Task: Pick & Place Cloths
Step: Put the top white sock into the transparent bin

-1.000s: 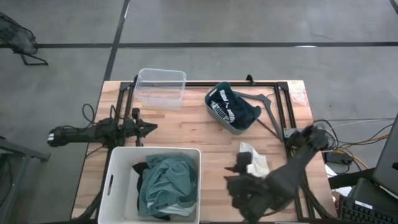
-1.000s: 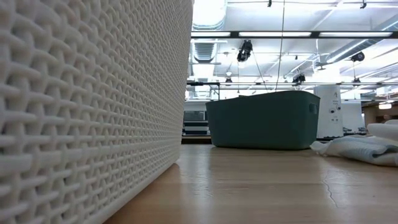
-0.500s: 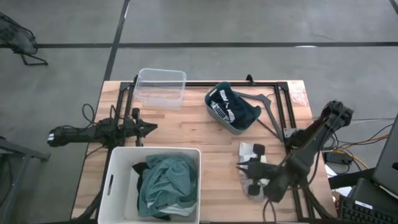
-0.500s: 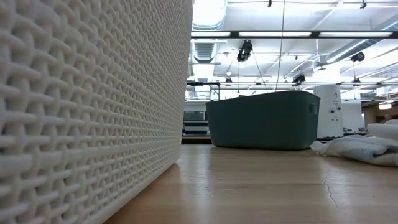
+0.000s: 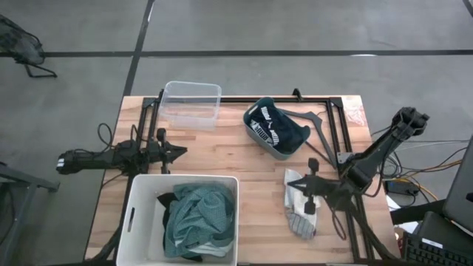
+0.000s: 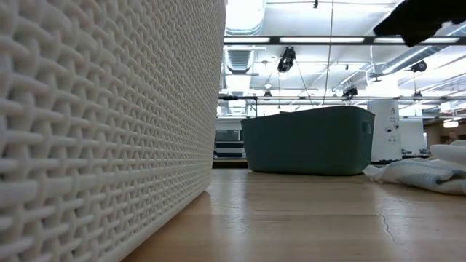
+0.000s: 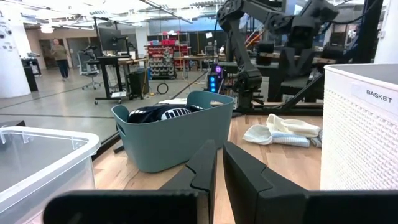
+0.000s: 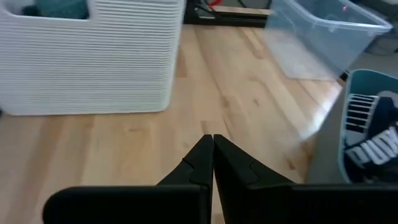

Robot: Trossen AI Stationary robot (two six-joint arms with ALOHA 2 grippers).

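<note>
**Evidently an empty close over the white cloth**

Right gripper [image 5: 309, 179] hovers above the white cloth [image 5: 301, 210] with its jaws together on nothing (the wrist view shows bare surface [image 8: 124, 143] past them). I judge the pick isn't made: next I must open, descend and pinch the cloth. Left gripper [image 5: 179, 153] waits closed beside the white basket [image 5: 136, 214].

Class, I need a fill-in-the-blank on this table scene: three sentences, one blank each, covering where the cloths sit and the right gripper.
1. The teal-green cloth lies in the ____ tub.
2. The dark cloth with white stripes sits in the ____ basket.
3. The right gripper, above the white cloth, has its fingers ____.

Missing words: white; teal; shut
</note>
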